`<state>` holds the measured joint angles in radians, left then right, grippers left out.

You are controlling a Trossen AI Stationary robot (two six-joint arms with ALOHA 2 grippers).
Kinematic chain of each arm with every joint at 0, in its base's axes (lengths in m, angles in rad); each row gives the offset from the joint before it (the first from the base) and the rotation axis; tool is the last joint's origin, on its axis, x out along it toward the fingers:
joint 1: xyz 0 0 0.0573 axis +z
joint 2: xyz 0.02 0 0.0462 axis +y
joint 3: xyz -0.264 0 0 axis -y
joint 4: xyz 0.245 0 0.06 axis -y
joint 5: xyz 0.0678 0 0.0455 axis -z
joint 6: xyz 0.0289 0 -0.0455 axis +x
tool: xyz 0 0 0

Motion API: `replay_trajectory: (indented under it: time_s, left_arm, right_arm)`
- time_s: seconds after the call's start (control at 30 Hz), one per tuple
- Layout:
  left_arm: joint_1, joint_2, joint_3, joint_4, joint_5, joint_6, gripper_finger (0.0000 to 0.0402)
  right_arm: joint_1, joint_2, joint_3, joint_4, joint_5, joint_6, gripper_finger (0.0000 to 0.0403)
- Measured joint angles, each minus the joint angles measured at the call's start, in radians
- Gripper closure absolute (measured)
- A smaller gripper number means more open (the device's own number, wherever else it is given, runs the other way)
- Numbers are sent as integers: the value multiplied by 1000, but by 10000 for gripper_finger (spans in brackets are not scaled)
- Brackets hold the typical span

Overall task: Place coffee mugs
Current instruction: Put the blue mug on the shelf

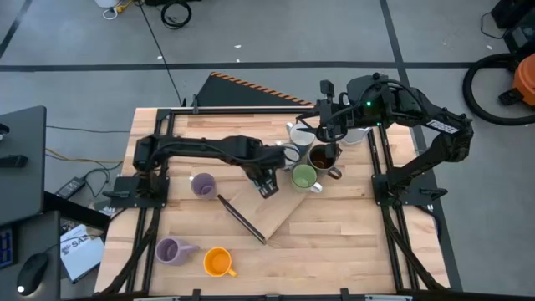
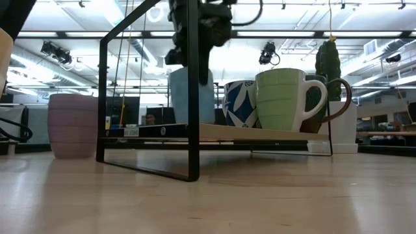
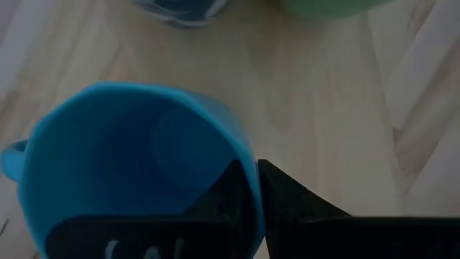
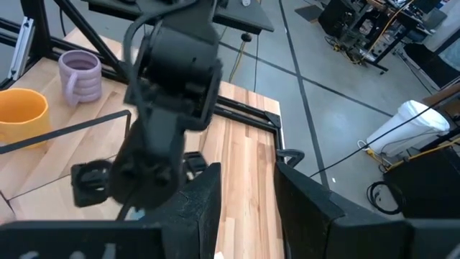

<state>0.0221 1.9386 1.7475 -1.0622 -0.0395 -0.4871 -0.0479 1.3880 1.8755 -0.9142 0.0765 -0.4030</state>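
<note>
My left gripper (image 1: pixel 267 182) reaches over the wooden shelf rack (image 1: pixel 269 213) and is shut on the bright blue mug (image 3: pixel 136 165), which also shows in the low view (image 2: pixel 179 97). On the rack beside it stand a white mug with a blue pattern (image 2: pixel 239 104), a green mug (image 2: pixel 283 97) and a dark brown mug (image 1: pixel 322 157). One lavender mug (image 1: pixel 203 184) stands on the table left of the rack. Another lavender mug (image 1: pixel 170 250) and an orange mug (image 1: pixel 217 262) stand near the near-left corner. My right gripper (image 4: pixel 248 194) hovers open above the far right of the table. My left gripper pinches the blue mug's rim wall (image 3: pixel 251 169), one finger (image 3: pixel 223 198) inside the cup and the other (image 3: pixel 291 198) outside, coming from above and pointing down. The mug stays upright with its mouth up; whether its base rests on the rack board I cannot tell.
The rack has a black metal frame (image 2: pixel 146 97) that lifts its board above the table. A white pot with a green cactus (image 2: pixel 330 62) stands behind the mugs on the right. The near middle and near right of the table (image 1: pixel 334 251) hold no objects.
</note>
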Motion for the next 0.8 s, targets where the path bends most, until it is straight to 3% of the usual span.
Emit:
replay_trajectory:
  time_s: [0.57, 0.8]
  left_arm:
    - [-14, 51, 8, 86, -10, 55, 364]
    - [-14, 53, 6, 120, -19, 57, 329]
  right_arm:
    - [0, 0, 0, -6, 0, 0, 268]
    - [0, 0, 0, -7, 0, 7, 268]
